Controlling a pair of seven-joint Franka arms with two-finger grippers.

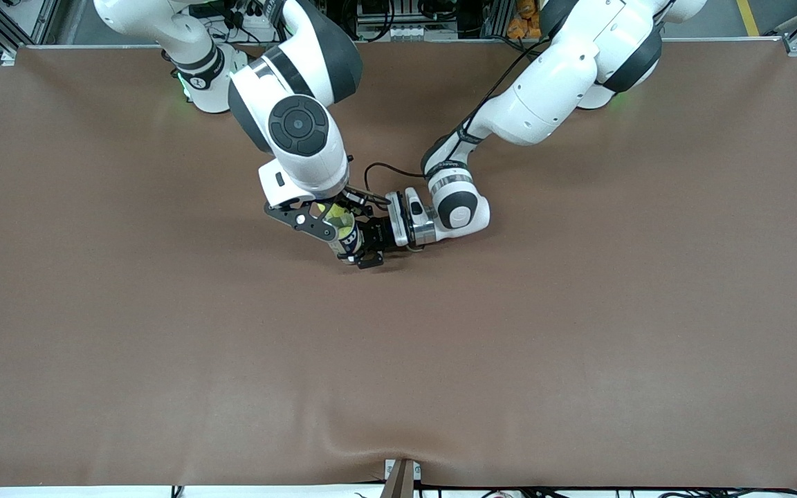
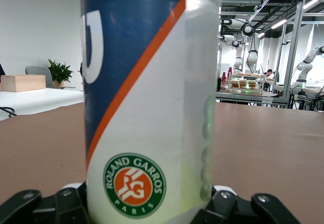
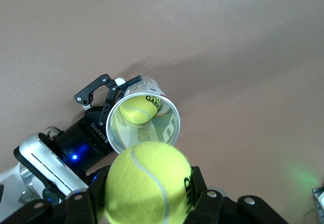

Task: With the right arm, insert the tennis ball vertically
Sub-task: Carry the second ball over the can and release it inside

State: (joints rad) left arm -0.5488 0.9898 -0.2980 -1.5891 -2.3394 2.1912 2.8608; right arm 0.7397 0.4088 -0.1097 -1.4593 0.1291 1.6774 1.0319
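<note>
Front view: brown table (image 1: 578, 332), bare over most of its width, with broad open room toward the camera-side edge and toward both ends. Near the middle, an upright clear can (image 1: 343, 232), partly hidden by the right arm's wrist above it. Left gripper (image 1: 364, 250), low and level at the table, reaching in from the left arm's end and pinching the can's lower body between its fingers. Right gripper (image 1: 322, 214) over the can's open mouth; only a sliver of yellow-green showing there.

Left wrist view: can (image 2: 152, 97) filling the picture, standing upright on the table. Label dark blue and white, split by a slanted orange stripe; round green-and-orange badge reading "ROLAND GARROS PARIS". Part of a large white letter on the blue, too cropped to read. Black left gripper fingers (image 2: 61, 204) against the can's base on both sides.

Right wrist view: tennis ball (image 3: 147, 181) clamped between the right gripper's (image 3: 147, 204) black fingers, hanging just above the can's rim (image 3: 144, 115) and a little off its centre. Second tennis ball (image 3: 137, 107) already lying inside the can. "GAR" legible on that ball. Left gripper (image 3: 104, 95) gripping the can from the side, blue light on its body. Bare table all round.
</note>
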